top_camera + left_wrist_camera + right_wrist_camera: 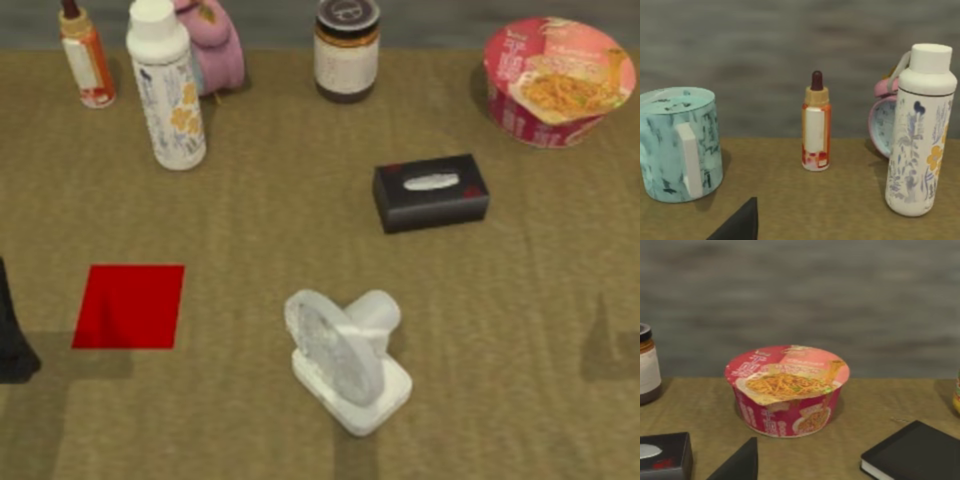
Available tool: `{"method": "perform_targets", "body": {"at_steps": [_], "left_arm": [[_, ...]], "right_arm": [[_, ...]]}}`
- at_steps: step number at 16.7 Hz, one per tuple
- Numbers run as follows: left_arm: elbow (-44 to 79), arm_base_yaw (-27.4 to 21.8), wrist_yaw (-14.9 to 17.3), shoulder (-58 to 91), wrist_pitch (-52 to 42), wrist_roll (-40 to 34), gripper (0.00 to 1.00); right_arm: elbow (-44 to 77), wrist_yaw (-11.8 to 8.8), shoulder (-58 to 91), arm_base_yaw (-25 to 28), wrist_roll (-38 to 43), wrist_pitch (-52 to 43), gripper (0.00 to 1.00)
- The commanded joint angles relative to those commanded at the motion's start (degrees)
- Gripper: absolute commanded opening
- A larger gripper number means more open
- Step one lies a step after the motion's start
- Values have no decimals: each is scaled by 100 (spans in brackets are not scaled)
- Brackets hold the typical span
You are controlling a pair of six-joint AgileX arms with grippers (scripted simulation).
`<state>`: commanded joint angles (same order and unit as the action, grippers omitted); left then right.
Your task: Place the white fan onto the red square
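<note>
While the white fan [348,358] stands untouched on its base on the table [300,210], nothing has hold of it, and the task looks to be at its very beginning. Taking the fan as landmark: the red square [129,306] lies flat to its left and a little farther back, well apart, with bare cloth between the two. The fan's grille is turned toward that side and its stubby motor housing points away from it, so a grasp on the housing or the base would seem more sensible than one on the thin grille.

Behind the fan and to its right sits a black tissue box [431,192]; farther back on that side is the noodle bowl [558,78]. Straight behind the fan, at the table's far edge, stands a dark-lidded jar [346,49]. Back and to the left stand the tall white bottle [166,87], a pink alarm clock [212,44] behind it, and a small orange dropper bottle [86,55].

The left arm [14,335] shows only as a dark shape beyond the red square, at the far left edge; the right arm casts only a shadow well to the fan's right. Each wrist view shows just a dark finger tip, so I cannot tell how far either gripper is open. Neither holds anything visible. The left arm seems better placed for the red square.
</note>
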<state>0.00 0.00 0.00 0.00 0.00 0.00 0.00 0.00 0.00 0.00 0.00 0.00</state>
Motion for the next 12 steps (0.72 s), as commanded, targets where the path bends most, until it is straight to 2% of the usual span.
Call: {"method": "perform_targets", "body": {"at_steps": [3,6,9,12], "left_arm": [[51,-35,2,57,-55,-54,100],[549,-334,9,595,-558,-539,100],[1525,-838,5,1672,-1443,-1410,100],[2854,-1479,-1,3175,-2542,-2584,100]], "right_arm": [[0,0,0,0,0,0,100],[0,0,0,0,0,0,100],[0,0,0,0,0,0,100],[0,0,0,0,0,0,100]]}}
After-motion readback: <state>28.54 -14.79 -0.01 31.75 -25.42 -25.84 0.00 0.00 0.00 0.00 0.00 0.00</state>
